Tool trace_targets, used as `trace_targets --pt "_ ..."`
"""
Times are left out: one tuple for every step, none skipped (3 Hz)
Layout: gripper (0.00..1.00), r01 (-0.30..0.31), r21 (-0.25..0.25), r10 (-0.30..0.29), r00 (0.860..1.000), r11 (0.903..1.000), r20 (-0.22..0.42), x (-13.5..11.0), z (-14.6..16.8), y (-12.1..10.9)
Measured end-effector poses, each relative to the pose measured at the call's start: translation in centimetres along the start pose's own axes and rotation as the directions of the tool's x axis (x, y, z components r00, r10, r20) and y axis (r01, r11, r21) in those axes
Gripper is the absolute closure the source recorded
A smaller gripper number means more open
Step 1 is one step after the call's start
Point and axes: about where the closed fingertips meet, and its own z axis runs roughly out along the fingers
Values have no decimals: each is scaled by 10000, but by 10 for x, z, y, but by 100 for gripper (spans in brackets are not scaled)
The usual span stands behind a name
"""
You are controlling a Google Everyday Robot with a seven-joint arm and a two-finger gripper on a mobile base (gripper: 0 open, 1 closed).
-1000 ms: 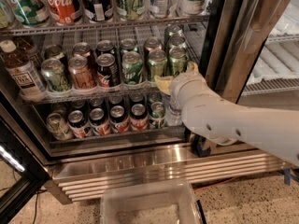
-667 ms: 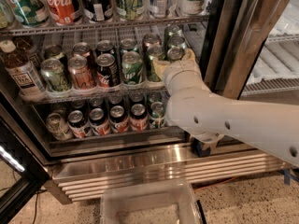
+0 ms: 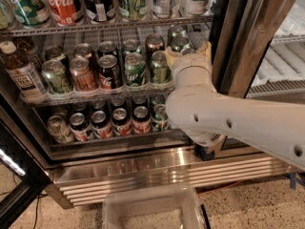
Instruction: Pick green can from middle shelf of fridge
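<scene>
The fridge fills the view, its stainless base well below the pincer and its door frame just to the pincer's right. The white arm comes in from the lower right and bends upward. It probably comes that way so the wrist clears the lower row of cans beneath the pincer and arrives at can height.

A clear bin sits on the floor far below the pincer, likely there to receive what is picked. Above the pincer, the upper rack carries cans. The middle shelf runs off to the pincer's left, and its front rail keeps the packed cans from sliding out. A white-capped bottle stands at the shelf's far left end.

Just left of the pincer stands a dark green neighbour can, then the brighter "UP" can, with a copper can further left.

The pincer is at the right end of the middle shelf, released. Its pale yellow fingertips are spread, one on each side of the green can, which stands upright between them with only its lid and upper body showing. The straddle suits a side grasp, so I judge closing to be the next step. The tight spacing risks nudging the neighbour.
</scene>
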Motion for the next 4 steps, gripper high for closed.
trace_targets --pt "32 426 32 -424 9975 9991 -565 22 -10 -17" --pt "33 664 -226 -684 9924 9975 -1022 40 -17 -20" --pt "35 665 -226 -684 9924 9975 -1022 39 -18 -16" --pt "35 695 -247 -718 9912 9973 -1112 44 -18 -15"
